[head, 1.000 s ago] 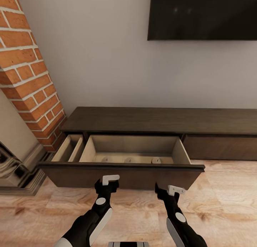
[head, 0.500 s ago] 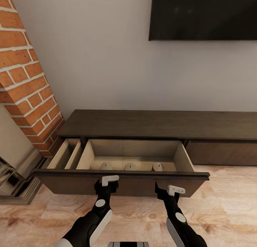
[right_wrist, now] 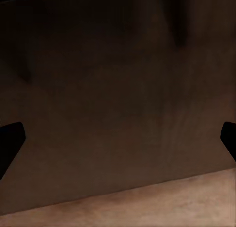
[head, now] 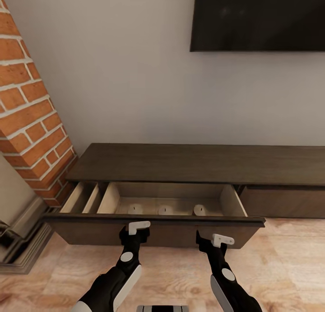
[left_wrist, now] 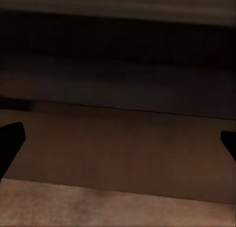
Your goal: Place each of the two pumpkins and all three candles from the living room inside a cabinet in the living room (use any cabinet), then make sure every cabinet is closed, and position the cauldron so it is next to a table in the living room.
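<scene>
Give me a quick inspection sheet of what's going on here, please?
Surface: light wooden floor.
Job's things: three candles stand in a row inside the cabinet; its wide drawer is partly open.
Clutter: nothing seen.
Grippers: left gripper and right gripper open, empty, at the drawer front.
Cables: nothing seen.
Surroundings: brick column, dark wall screen, grey wall.

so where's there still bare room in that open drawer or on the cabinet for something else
Free: the cabinet top, bare along its whole visible length, and the drawer floor behind the three candles, towards its back wall. The narrow side compartment by the brick column looks bare too. Crowded: the drawer's front strip, where the candles sit in a row just behind the front panel.
</scene>
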Available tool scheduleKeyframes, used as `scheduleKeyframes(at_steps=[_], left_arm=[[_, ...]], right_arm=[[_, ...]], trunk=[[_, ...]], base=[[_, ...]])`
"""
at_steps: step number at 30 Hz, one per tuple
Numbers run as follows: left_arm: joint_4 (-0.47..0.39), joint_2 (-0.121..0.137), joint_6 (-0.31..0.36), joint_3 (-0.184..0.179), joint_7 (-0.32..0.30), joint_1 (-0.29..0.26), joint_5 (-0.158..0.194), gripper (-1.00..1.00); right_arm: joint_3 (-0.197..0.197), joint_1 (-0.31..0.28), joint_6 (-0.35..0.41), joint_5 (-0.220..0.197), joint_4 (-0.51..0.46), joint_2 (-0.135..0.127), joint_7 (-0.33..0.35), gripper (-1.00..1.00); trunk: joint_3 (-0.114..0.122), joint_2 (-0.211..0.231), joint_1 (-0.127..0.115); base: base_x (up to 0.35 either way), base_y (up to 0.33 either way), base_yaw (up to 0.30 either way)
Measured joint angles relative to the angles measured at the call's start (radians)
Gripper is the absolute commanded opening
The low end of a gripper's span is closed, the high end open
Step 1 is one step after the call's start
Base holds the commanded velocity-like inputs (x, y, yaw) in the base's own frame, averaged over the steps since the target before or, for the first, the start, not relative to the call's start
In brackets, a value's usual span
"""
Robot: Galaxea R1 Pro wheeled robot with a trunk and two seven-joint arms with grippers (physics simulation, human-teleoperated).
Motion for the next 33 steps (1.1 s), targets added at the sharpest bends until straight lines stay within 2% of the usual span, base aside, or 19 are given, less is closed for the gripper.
scheduleKeyframes(at_steps=[15, 33], left_arm=[[0.004, 0.0, 0.0, 0.0, 0.0, -0.001, -0.004, 1.0], [0.004, 0.001, 0.0, 0.0, 0.0, 0.0, -0.005, 1.0]], right_arm=[[0.0, 0.0, 0.001, 0.0, 0.0, 0.0, 0.0, 1.0], [0.0, 0.0, 0.002, -0.002, 0.001, 0.0, 0.0, 1.0]], trunk=[[0.0, 0.0, 0.0], [0.0, 0.0, 0.0]], base=[[0.236, 0.0, 0.0], [0.155, 0.0, 0.0]])
